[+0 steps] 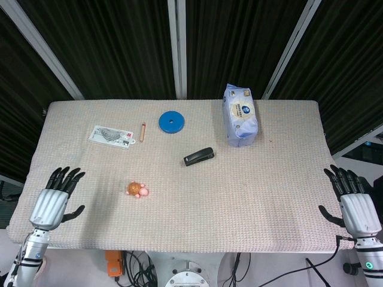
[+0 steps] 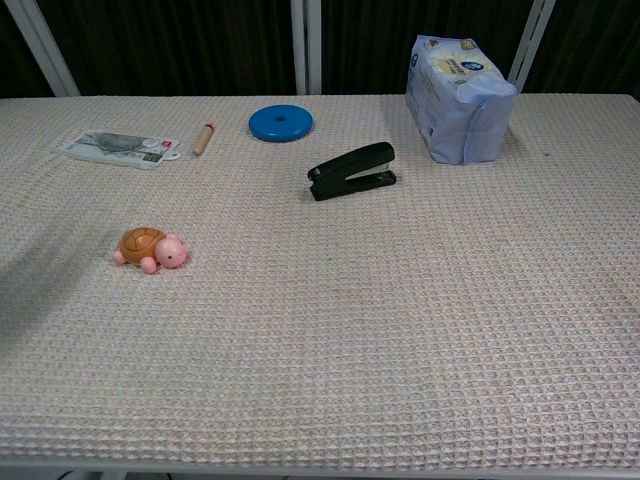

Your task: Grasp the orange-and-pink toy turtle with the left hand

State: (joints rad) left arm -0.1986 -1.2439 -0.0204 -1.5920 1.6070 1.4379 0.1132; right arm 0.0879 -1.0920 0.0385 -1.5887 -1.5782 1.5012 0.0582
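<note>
The toy turtle (image 1: 137, 190), orange shell and pink body, sits on the woven table cover left of centre; the chest view shows it too (image 2: 150, 249), head pointing right. My left hand (image 1: 52, 202) hovers over the table's front left corner, fingers spread and empty, well to the left of the turtle. At the front right edge my right hand (image 1: 354, 203) is also spread with nothing in it. Neither hand appears in the chest view.
A black stapler (image 1: 198, 156) lies near the middle. Behind it are a blue disc (image 1: 172, 122), a small wooden stick (image 1: 143, 132) and a flat printed packet (image 1: 111, 136). A blue-and-white tissue pack (image 1: 240, 115) stands at the back right.
</note>
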